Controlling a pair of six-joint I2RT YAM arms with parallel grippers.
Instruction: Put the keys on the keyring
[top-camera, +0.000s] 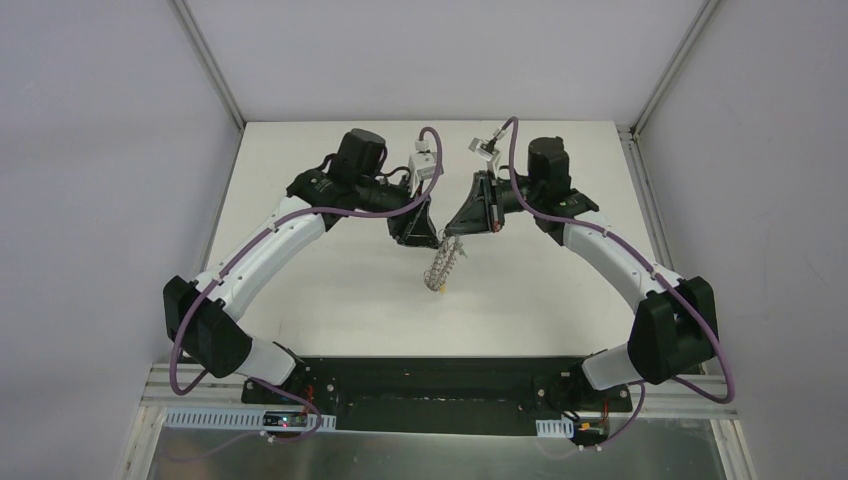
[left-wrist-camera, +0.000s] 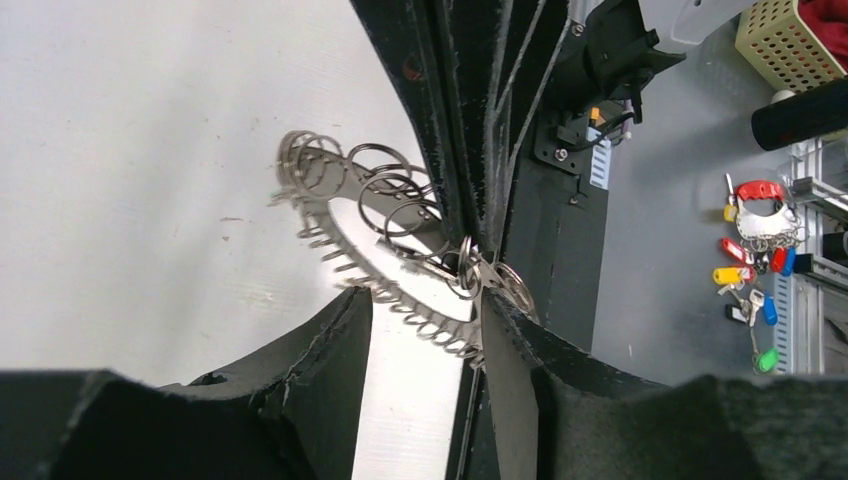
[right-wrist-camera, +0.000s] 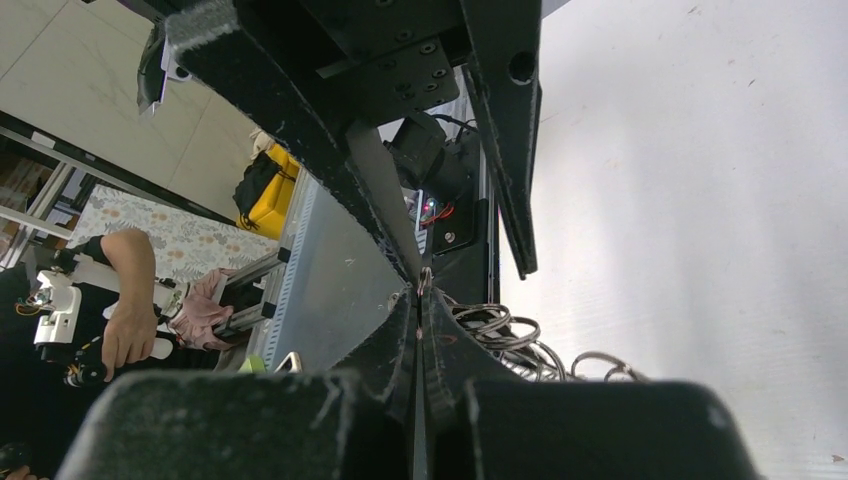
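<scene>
The keyring (top-camera: 441, 265) hangs as a floppy grey loop between the two grippers, above the white table (top-camera: 300, 280). My right gripper (top-camera: 452, 235) is shut on one small wire ring at the keyring's top; in the right wrist view its fingers (right-wrist-camera: 440, 345) are pressed together, with rings (right-wrist-camera: 495, 335) bunched beside them. My left gripper (top-camera: 425, 238) is open. In the left wrist view the keyring (left-wrist-camera: 345, 235) crosses the gap at its fingertips and touches the right-hand finger (left-wrist-camera: 505, 340). A small yellowish speck (top-camera: 440, 288) hangs at the loop's bottom. No black or green key shows on the keyring.
Both arms reach in over the middle of the table and nearly touch. Beyond the near table edge, a bunch of coloured key tags (left-wrist-camera: 752, 250) lies off the table. A person's arm (right-wrist-camera: 125, 300) shows off to the side in the right wrist view.
</scene>
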